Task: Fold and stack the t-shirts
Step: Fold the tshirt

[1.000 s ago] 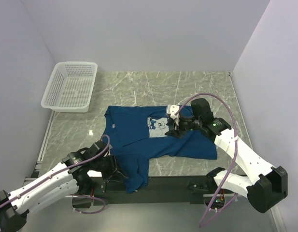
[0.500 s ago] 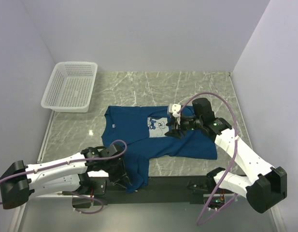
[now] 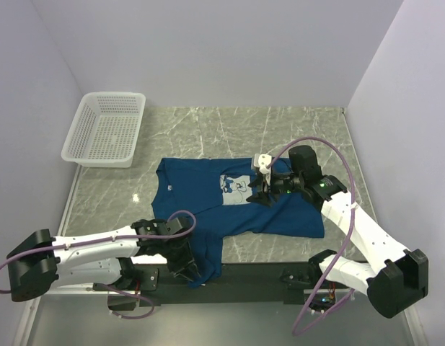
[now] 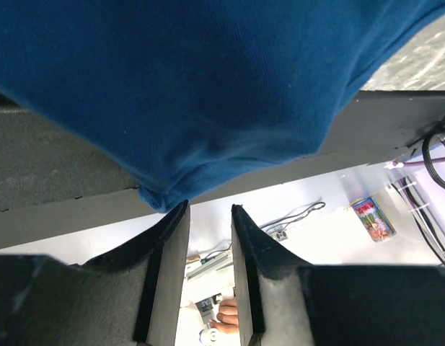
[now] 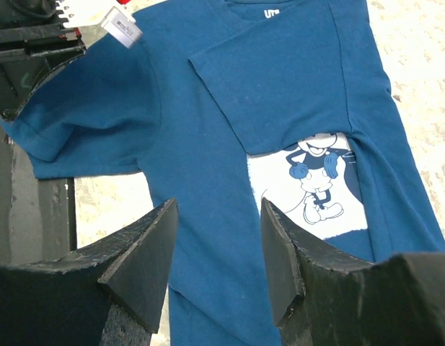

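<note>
A single dark navy t-shirt [image 3: 208, 205] lies spread on the marble table, collar to the left, with its pale cartoon print [image 3: 235, 189] facing up. One sleeve [image 3: 205, 261] hangs over the table's near edge. My left gripper [image 3: 187, 270] sits at that edge just above the sleeve [image 4: 200, 94]. Its jaws [image 4: 210, 207] are open a narrow gap with nothing between them, and one fingertip [image 4: 180, 210] touches the sleeve's corner. My right gripper [image 3: 260, 193] hovers open over the shirt [image 5: 208, 144] beside the print [image 5: 312, 184]; nothing is held [image 5: 218, 205].
A white mesh basket [image 3: 107, 130] stands at the back left of the table. The dark frame rail [image 3: 265, 270] runs along the near edge, where the arm bases sit. Walls close in the left, back and right sides.
My left arm has swung in to the right along the near edge, bringing its gripper down over the hanging sleeve, and its jaws have narrowed slightly. The right gripper has barely moved.
</note>
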Controlling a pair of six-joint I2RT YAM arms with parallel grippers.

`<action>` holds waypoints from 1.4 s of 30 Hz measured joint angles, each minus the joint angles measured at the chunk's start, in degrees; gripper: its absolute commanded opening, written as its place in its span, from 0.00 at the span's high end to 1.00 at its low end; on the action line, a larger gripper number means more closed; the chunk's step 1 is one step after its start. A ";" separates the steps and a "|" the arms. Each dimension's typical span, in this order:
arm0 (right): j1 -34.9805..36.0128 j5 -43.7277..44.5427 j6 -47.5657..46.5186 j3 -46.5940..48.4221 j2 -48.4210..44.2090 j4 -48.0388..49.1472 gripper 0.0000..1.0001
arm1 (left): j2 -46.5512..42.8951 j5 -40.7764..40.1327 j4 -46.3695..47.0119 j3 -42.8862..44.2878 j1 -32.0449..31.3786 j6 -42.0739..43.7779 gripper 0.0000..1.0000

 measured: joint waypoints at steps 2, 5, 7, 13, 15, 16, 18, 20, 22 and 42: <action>-0.04 -0.02 0.00 -0.02 0.00 0.00 0.43 | 0.74 -0.04 0.33 0.00 -0.17 0.00 0.64; -0.28 -0.04 0.07 -0.02 -0.02 0.02 0.43 | 1.44 -0.09 0.26 0.00 -0.42 0.02 0.64; -0.39 -0.07 0.11 -0.02 -0.02 0.02 0.43 | 1.53 -0.13 -0.04 0.00 -0.48 0.07 0.64; -0.55 -0.17 0.13 -0.07 -0.02 0.02 0.43 | 1.68 -0.31 -1.60 0.00 -0.70 0.07 0.63; -0.55 -0.20 0.13 -0.07 -0.04 0.02 0.43 | 2.19 -0.28 -1.64 0.00 -0.87 0.04 0.63; -0.57 -0.20 0.13 -0.07 -0.04 0.02 0.43 | 2.58 -0.28 -1.62 0.00 -1.01 0.04 0.63; -0.66 -0.22 0.13 -0.07 -0.09 0.02 0.43 | 3.52 -0.28 -1.42 0.00 -1.31 0.04 0.63; -0.79 -0.26 0.13 -0.07 -0.15 0.02 0.43 | 5.09 -0.28 -1.18 0.00 -1.64 0.04 0.64; -0.87 -0.31 0.13 -0.07 -0.17 0.04 0.43 | 6.34 -0.20 -0.68 0.02 -1.86 0.02 0.64; -2.40 -1.11 0.15 -0.07 -1.84 0.02 0.43 | 4.70 -1.44 0.31 -0.74 -2.69 0.48 0.69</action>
